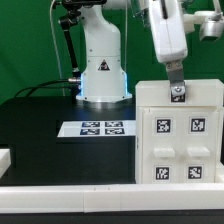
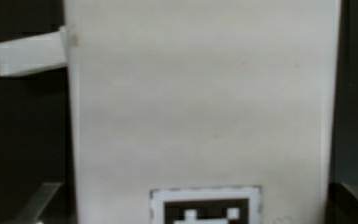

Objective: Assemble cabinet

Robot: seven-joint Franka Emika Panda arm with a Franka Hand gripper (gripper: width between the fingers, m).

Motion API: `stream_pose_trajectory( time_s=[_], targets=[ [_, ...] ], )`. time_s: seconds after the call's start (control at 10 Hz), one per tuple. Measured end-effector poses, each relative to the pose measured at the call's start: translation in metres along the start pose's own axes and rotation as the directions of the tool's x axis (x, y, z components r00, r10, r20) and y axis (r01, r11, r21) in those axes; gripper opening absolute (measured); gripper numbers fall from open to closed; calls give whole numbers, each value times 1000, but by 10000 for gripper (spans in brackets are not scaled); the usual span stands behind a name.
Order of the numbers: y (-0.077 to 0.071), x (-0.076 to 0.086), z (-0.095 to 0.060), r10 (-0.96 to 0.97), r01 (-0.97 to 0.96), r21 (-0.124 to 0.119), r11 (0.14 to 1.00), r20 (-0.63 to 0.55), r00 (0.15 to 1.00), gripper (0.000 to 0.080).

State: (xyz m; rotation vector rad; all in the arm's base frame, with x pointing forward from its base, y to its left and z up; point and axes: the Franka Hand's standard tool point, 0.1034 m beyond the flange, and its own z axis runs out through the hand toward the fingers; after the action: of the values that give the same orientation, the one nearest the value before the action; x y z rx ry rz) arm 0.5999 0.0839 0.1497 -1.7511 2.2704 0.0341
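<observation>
The cabinet [image 1: 178,135] is a large white boxy body at the exterior view's right, with several tagged blocks on its front. My gripper [image 1: 177,88] reaches down onto its top edge, beside a small tag [image 1: 178,96]. In the wrist view the white cabinet body [image 2: 194,100] fills the frame, with a tag [image 2: 206,208] close to my gripper [image 2: 202,205]. The dark fingertips [image 2: 44,200] sit against its two sides, shut on it. A small white block [image 2: 30,55] sticks out from one side further off.
The marker board [image 1: 97,128] lies on the black table in front of the robot base [image 1: 103,75]. A long white rail [image 1: 70,190] runs along the front edge. A white piece [image 1: 5,158] sits at the exterior view's left.
</observation>
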Motion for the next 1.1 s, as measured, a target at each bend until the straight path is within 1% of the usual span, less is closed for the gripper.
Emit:
stream_pose_trajectory(
  time_s=[0.2, 0.3, 0.4, 0.5, 0.6, 0.8, 0.9, 1.1],
  targets=[
    [0, -1, -1, -32, 32, 2, 999, 1, 999, 561],
    [-2, -2, -4, -81, 81, 6, 997, 5, 997, 720],
    [-3, -4, -8, -120, 120, 14, 993, 12, 993, 783],
    [-5, -6, -13, -139, 139, 20, 990, 16, 990, 794],
    [-7, -9, -21, -159, 158, 29, 987, 22, 987, 794],
    [-13, -15, -33, -173, 171, 51, 984, 30, 985, 797],
    [-15, -16, -34, -185, 183, 55, 982, 32, 982, 796],
    [-12, -14, -30, -278, 277, 42, 960, 22, 960, 796]
  ],
)
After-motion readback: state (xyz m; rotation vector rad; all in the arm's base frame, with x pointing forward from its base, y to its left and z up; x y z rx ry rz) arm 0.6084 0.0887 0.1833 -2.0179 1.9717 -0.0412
